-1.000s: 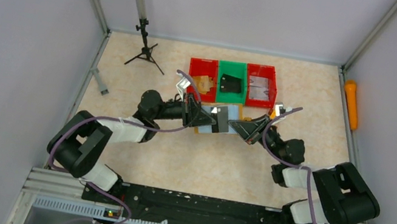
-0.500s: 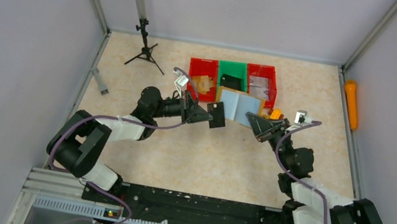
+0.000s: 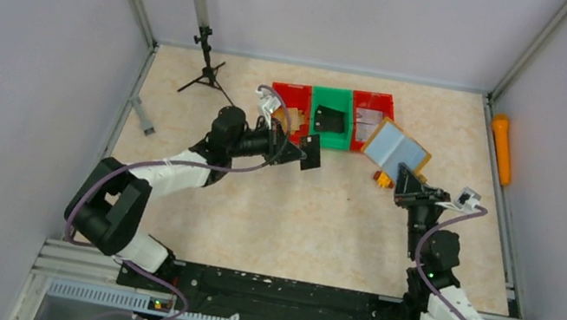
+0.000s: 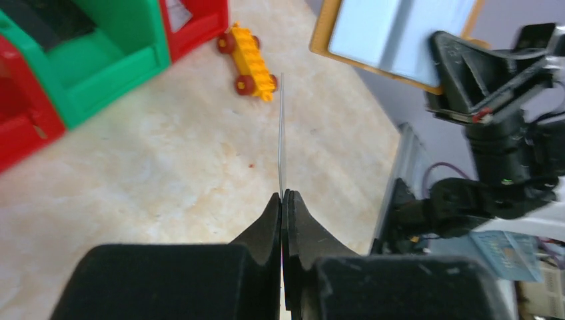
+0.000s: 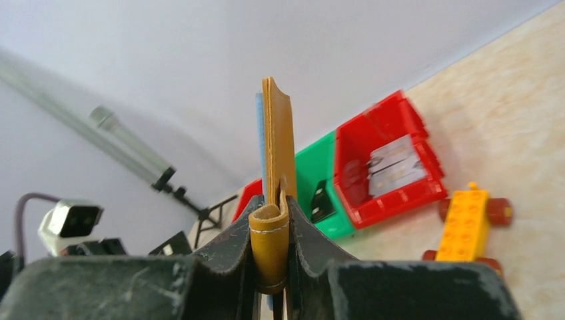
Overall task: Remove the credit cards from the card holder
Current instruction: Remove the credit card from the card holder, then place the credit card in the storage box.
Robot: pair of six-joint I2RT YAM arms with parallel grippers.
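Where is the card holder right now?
Top view, right of centre: the right gripper holds the card holder open beside the right-hand red bin, near the yellow toy block; the left gripper pinches a black card.

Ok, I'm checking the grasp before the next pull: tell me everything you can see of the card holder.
The card holder is a flat, mustard-brown, leather-like wallet. It is spread open, so its shiny pale blue-grey lining faces the top camera inside a brown rim. It hangs tilted in the air, off the table, beside the right-hand red bin. The right gripper is shut on its stitched brown tab, and nothing else touches it. I cannot tell whether cards remain inside.
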